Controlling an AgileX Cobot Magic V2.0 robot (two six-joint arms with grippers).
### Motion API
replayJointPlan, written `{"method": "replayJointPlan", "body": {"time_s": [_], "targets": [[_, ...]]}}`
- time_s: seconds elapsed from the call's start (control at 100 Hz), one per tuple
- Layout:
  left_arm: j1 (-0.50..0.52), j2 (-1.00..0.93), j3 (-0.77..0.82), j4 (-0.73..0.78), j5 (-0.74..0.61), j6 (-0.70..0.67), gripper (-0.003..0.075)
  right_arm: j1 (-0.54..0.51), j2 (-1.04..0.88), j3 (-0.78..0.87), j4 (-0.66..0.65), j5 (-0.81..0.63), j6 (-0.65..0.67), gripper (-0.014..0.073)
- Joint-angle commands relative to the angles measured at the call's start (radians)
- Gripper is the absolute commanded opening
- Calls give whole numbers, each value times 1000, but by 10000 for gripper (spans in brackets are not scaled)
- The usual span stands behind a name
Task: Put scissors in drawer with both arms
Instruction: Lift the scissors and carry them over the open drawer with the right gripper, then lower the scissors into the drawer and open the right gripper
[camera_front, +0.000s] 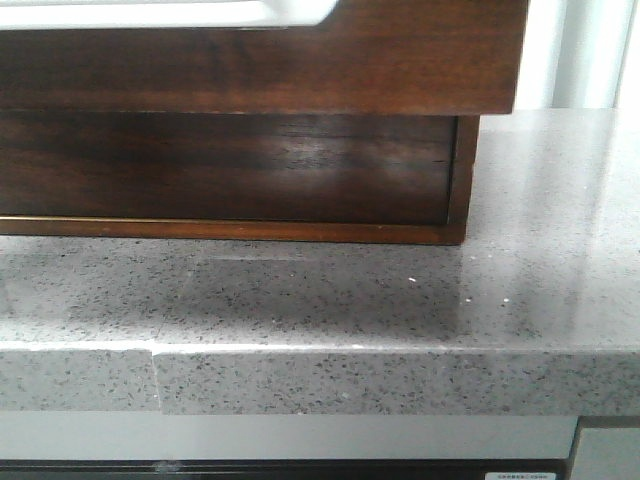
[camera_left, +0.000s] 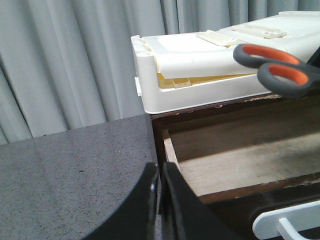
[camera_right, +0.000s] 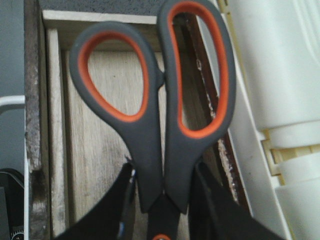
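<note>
from the front, only the cabinet shows: the drawer (camera_front: 250, 55) juts out over the lower panel (camera_front: 220, 165) and the stone counter (camera_front: 400, 300), with neither arm nor the scissors in sight. at the left wrist, the left gripper (camera_left: 159, 200) has its dark fingers pressed together with nothing between them, parked by the drawer's front corner; the scissors (camera_left: 277, 67) hang above the open cavity, near a white box (camera_left: 200, 75) on the cabinet top. at the right wrist, the right gripper (camera_right: 162, 200) is clamped on the scissors just below the loops, handles pointing away, over the pale drawer floor (camera_right: 100, 170). the risk seems to be a release too near the back edge, letting the handles catch the box or the rim, or the drawer sliding if the left arm nudges it.
</note>
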Motion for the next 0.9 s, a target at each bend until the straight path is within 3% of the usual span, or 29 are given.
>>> {"method": "replayJointPlan", "body": {"time_s": [0.0, 0.31, 0.89], "targets": [[-7, 21, -32, 1, -81, 1, -20, 1, -26, -28, 4, -35, -48, -69], [-7, 21, -32, -1, -81, 1, -19, 1, 30, -28, 4, 47, -87, -69], [-7, 21, -32, -1, -81, 1, -20, 1, 51, -28, -49, 34, -87, -64]]}}
